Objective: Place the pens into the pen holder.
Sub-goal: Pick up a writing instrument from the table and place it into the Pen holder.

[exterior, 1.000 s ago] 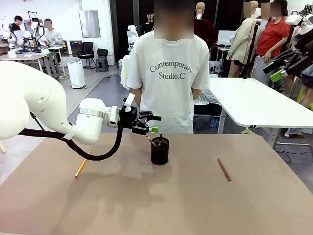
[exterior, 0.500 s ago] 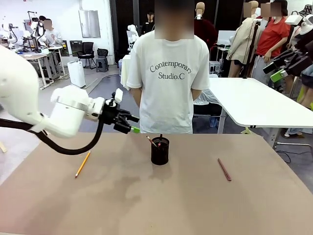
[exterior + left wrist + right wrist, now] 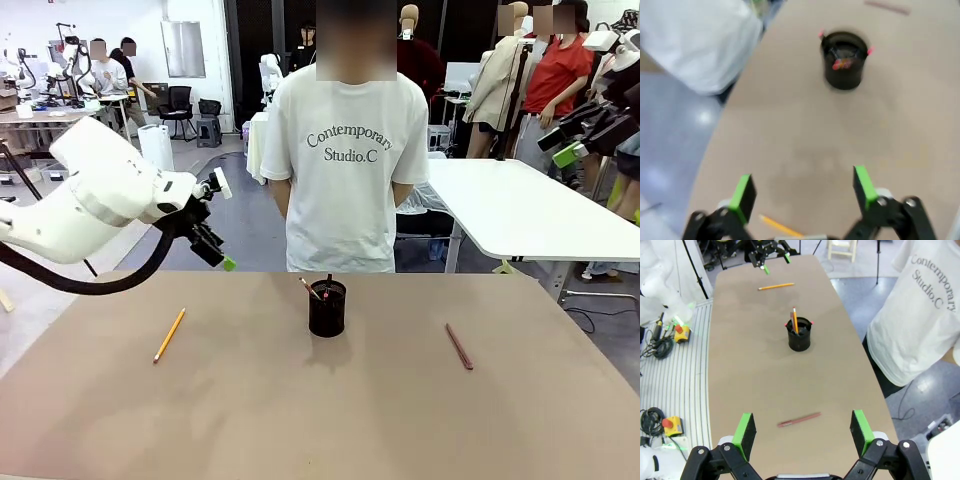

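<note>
Black mesh, the holder point(image 3: 327, 308) stands upright on the table point(image 3: 400, 430), near the middle of the far half and in front of a person in a white T-shirt point(image 3: 345, 150). Pens point(image 3: 794, 320) stick up out of it: the right wrist view shows a yellow-orange one leaning at the rim, and red tips show at the rim beside it. A yellow pencil point(image 3: 169, 335) lies flat on the table well to the left of the holder. A brown pen point(image 3: 459, 346) lies flat well to its right. Neither touches the holder.

Up off the table at the far left edge, the left gripper point(image 3: 222, 258) hangs above and beyond the pencil, fingers pointing down and to the right. In its own wrist view its green pads point(image 3: 744, 192) stand wide apart with nothing between them; the pencil shows just under them and the holder farther off. The right gripper point(image 3: 802, 432) is high over the right end of the table, pads likewise spread wide and bare, with the brown pen below it.
</note>
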